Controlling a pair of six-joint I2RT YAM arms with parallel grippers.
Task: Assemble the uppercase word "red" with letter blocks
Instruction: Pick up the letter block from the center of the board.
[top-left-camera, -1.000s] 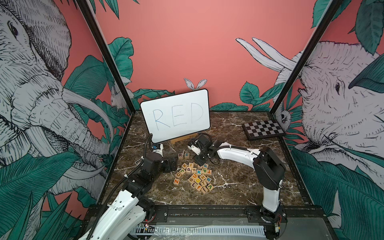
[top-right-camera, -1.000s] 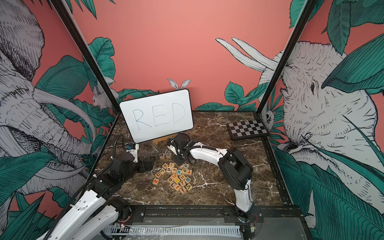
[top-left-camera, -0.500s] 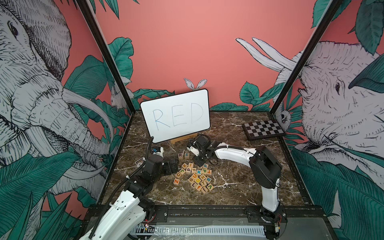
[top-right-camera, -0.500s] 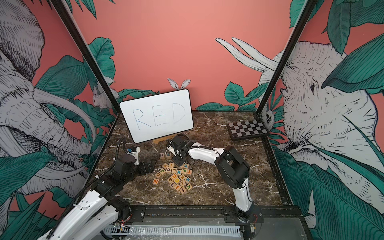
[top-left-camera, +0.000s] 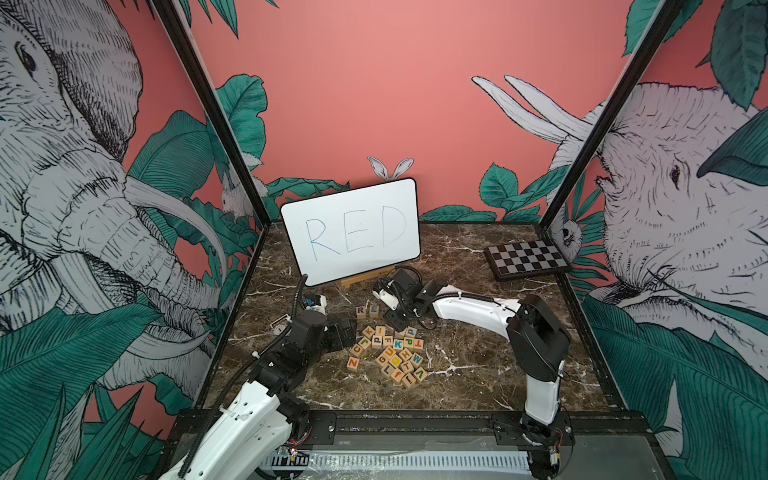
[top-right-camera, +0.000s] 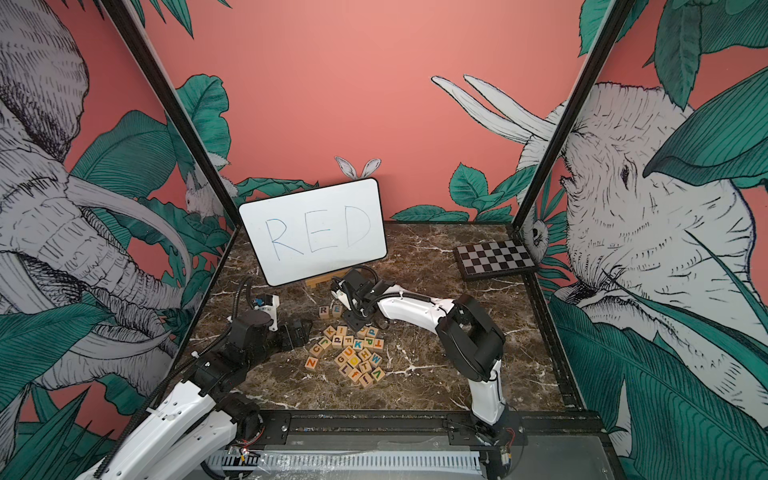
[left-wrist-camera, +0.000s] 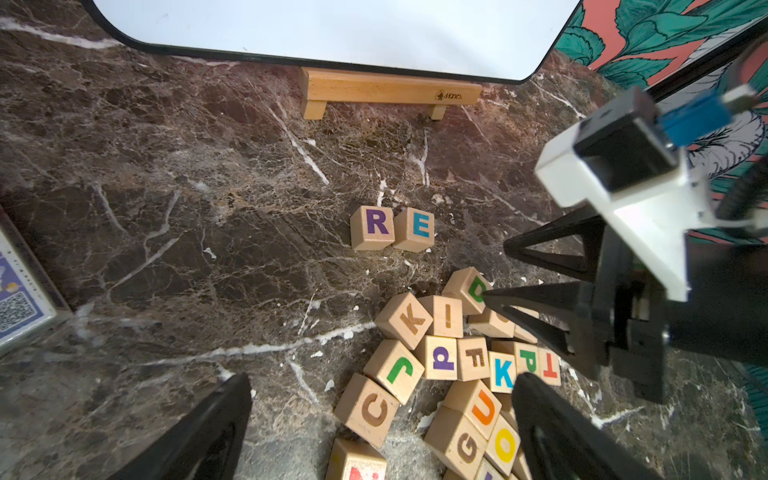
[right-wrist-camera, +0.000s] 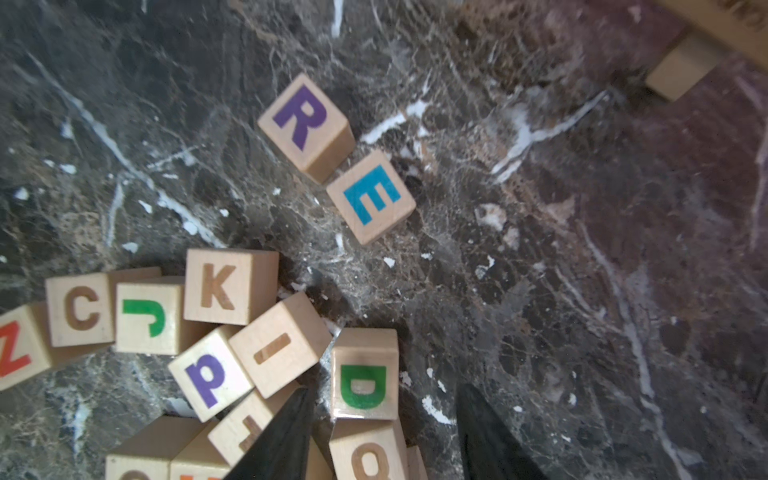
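Note:
The R block (left-wrist-camera: 376, 222), with a purple letter, and the E block (left-wrist-camera: 419, 226), with a blue letter, sit side by side on the marble, reading RE in both top views (top-left-camera: 360, 310) (top-right-camera: 336, 309). A green D block (right-wrist-camera: 363, 386) lies at the far edge of the loose pile of letter blocks (top-left-camera: 390, 353). My right gripper (right-wrist-camera: 386, 388) is open and hovers just above this D. It reaches down at the pile's far edge (top-left-camera: 398, 322). My left gripper (left-wrist-camera: 382, 378) is wide open and empty over the pile's left side (top-left-camera: 347, 334).
The whiteboard (top-left-camera: 353, 237) with handwritten RED stands on a wooden stand (left-wrist-camera: 386, 89) just behind the R and E. A checkered board (top-left-camera: 525, 259) lies at the back right. A card with a QR code (left-wrist-camera: 16, 299) lies left of the left gripper.
The left arm has moved right, closer to the pile. The right gripper has stayed at the pile's far edge while its arm shifted slightly.

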